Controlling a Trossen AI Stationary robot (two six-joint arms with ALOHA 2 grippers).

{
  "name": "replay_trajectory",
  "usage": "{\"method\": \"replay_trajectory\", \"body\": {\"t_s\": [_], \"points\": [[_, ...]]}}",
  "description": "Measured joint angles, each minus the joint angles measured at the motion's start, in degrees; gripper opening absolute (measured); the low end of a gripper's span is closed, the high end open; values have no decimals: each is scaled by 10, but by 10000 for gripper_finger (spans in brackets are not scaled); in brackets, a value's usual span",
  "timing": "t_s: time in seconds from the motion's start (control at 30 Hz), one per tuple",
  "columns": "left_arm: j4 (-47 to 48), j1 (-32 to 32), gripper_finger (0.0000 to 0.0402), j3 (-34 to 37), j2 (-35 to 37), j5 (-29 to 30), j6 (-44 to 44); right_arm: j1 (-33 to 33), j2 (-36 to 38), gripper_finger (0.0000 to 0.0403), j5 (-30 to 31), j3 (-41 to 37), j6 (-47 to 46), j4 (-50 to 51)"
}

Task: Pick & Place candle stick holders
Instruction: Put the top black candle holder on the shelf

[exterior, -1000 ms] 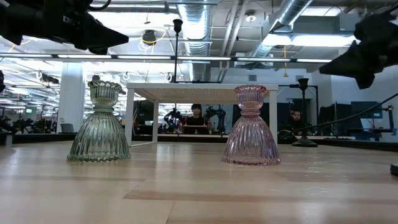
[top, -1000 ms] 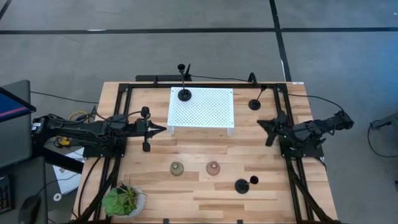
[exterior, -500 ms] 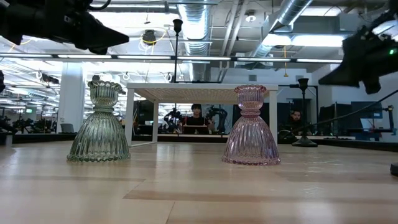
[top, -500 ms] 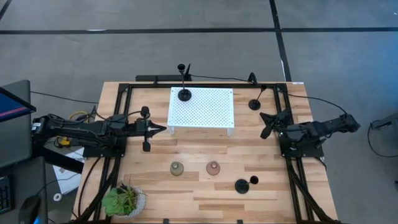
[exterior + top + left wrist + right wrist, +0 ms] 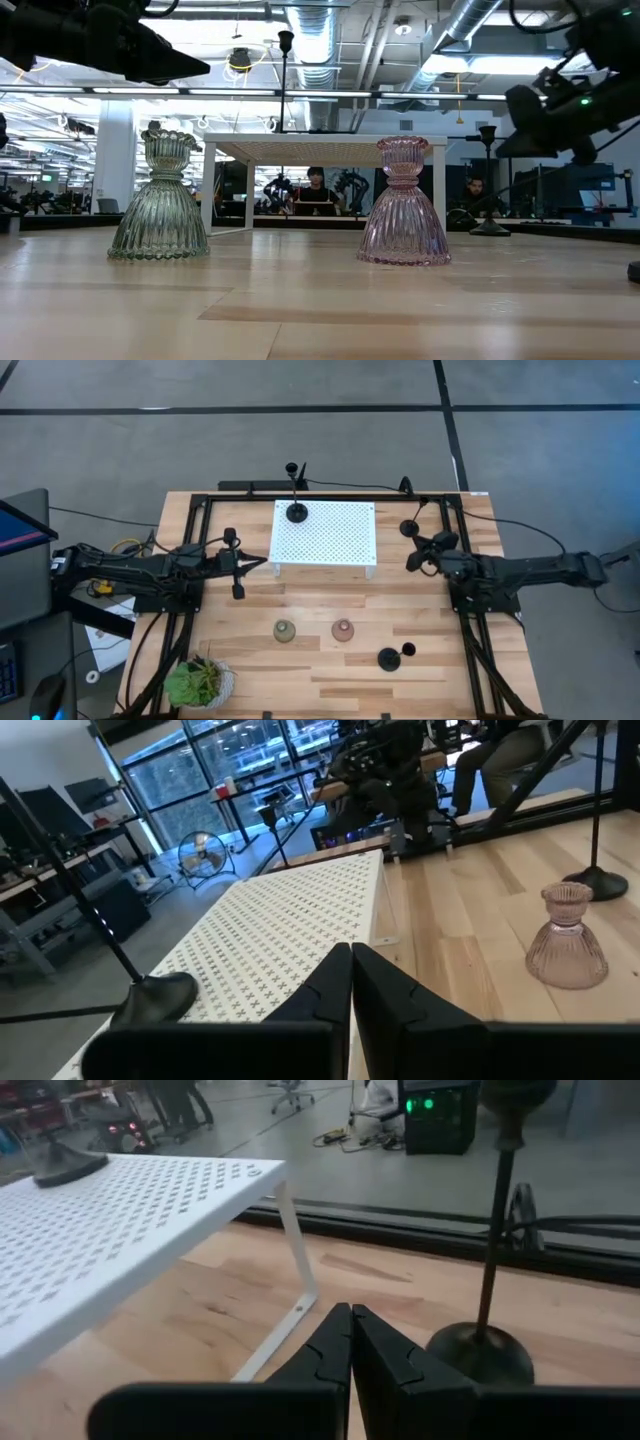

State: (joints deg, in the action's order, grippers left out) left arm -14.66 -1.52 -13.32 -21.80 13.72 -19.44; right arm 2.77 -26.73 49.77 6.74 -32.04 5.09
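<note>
A slim black candle stick holder (image 5: 297,512) stands on the white perforated rack (image 5: 330,535). A second one (image 5: 409,527) stands on the table right of the rack, and a third (image 5: 388,658) stands near the front. The olive holder (image 5: 160,196) and the pink one (image 5: 404,202) stand on their wide bases at mid-table. My left gripper (image 5: 263,566) hovers shut just left of the rack's near corner. My right gripper (image 5: 410,563) hovers shut right of the rack, with the second black holder's base (image 5: 480,1352) a little beyond its tips (image 5: 350,1312).
A leafy potted plant (image 5: 198,682) sits at the near left corner. Black frame rails (image 5: 190,590) run along both table sides. Bare wood lies between the rack and the two squat holders. People sit at desks far behind the table (image 5: 316,186).
My right gripper has swung toward the rack and the table's left and sunk a little; its arm now lies stretched out straight from the right. It stays shut. My left gripper has rolled slightly in place. No holder has moved.
</note>
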Motion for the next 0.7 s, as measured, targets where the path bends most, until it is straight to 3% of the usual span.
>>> {"method": "replay_trajectory", "body": {"t_s": [0.23, 0.47, 0.7], "points": [[-3, 0, 12, 0, 0, 0, 0, 72, -104, 0, -22, 0, 26, -122], [-4, 0, 12, 0, 0, 0, 0, 118, -202, 5, -39, 0, 16, -168], [-4, 0, 12, 0, 0, 0, 0, 124, -267, 73, -58, 0, -15, -210]]}}
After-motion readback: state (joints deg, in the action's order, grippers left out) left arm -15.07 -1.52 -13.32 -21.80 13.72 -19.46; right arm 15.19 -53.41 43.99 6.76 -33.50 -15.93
